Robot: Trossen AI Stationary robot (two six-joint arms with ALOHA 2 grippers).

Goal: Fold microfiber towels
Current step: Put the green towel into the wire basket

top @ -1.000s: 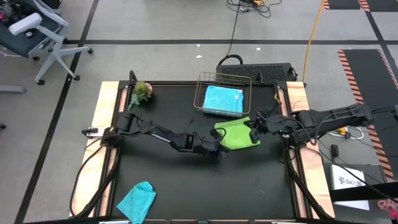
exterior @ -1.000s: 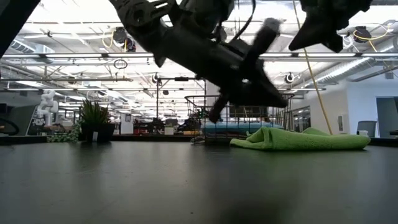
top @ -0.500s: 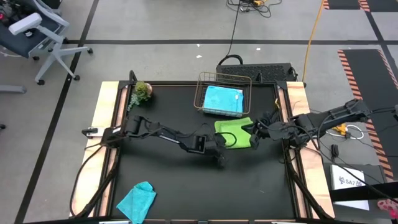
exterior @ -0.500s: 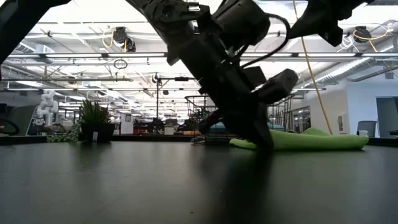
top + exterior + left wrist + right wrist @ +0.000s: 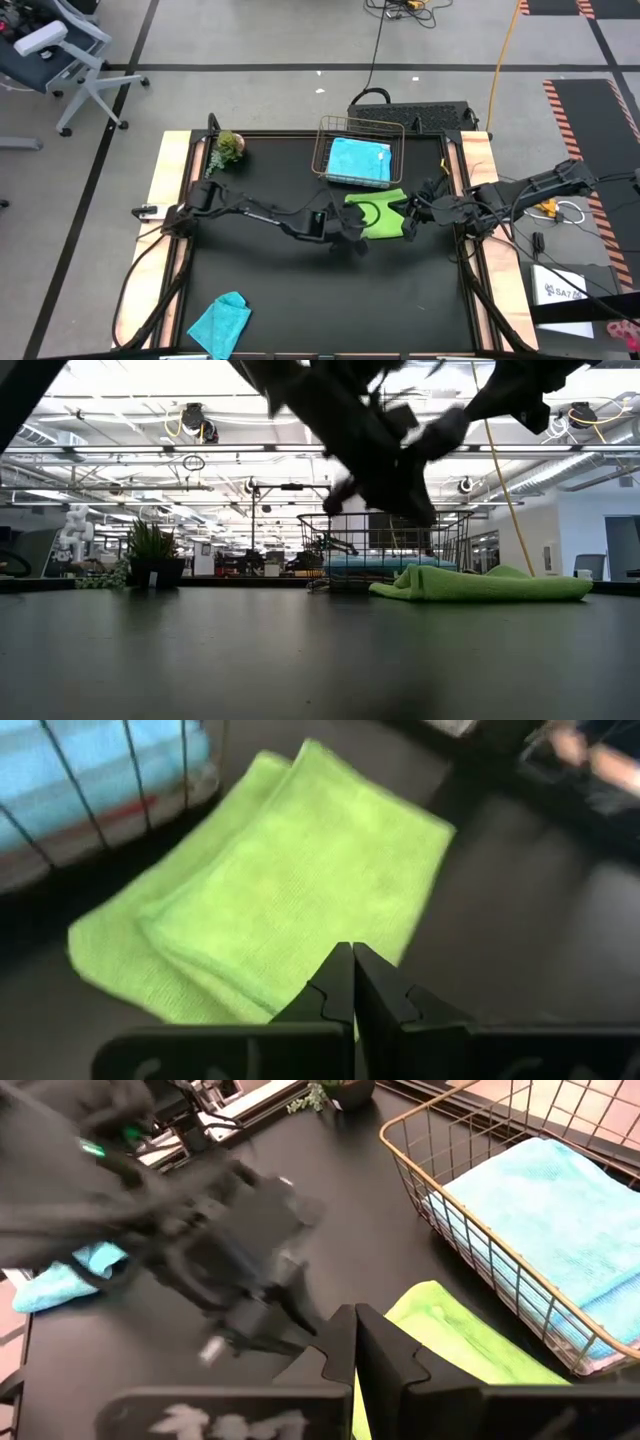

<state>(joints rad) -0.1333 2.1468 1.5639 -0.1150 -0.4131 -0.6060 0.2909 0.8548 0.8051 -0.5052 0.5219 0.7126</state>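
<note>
Lime green towel (image 5: 378,215), microfiber: lay folded in layers flat on the black counter (image 5: 270,290), just in front of the wire basket (image 5: 360,126) that held the sky blue towel (image 5: 358,160). Teal towel (image 5: 221,320): crumpled, unfolded, well apart at the counter's near left edge. Small plant (image 5: 228,147): far left corner. Left claw (image 5: 352,240): fully closed, holding nothing, raised beside the green towel's left edge. Right claw (image 5: 408,222): likewise closed and empty, poised at the towel's right edge.

Risks, as judged: both claws crowded one small cloth, so a careless sweep might bring the arms together; a closed claw dragged across the layers could snag the pile and undo the fold, or push the towel against the basket
</note>
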